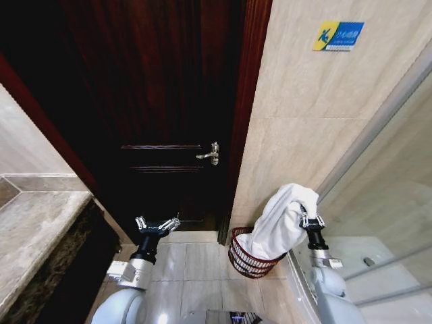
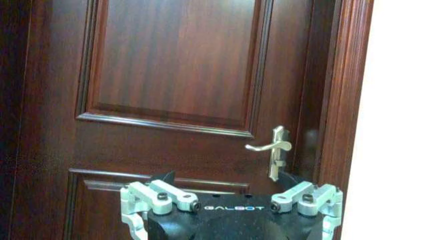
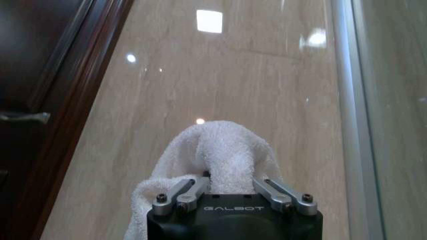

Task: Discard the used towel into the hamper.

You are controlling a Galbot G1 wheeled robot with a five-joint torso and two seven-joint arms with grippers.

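A white towel (image 1: pixel 283 219) hangs from my right gripper (image 1: pixel 308 217), draped over it and trailing down into the hamper (image 1: pixel 251 258), a reddish-brown wire basket on the floor by the tiled wall. In the right wrist view the towel (image 3: pixel 223 152) bulges out between the shut fingers (image 3: pixel 190 192) of the right gripper (image 3: pixel 230 190). My left gripper (image 1: pixel 156 226) is held open and empty in front of the dark door, to the left of the hamper; its spread fingers (image 2: pixel 170 195) show in the left wrist view.
A dark wooden door (image 1: pixel 162 101) with a metal handle (image 1: pixel 210 154) stands ahead. A stone counter (image 1: pixel 34 229) runs along the left. Beige tiled wall (image 1: pixel 304 121) and a glass shower panel (image 1: pixel 391 189) close in the right. Pale floor tiles (image 1: pixel 189 266) lie between.
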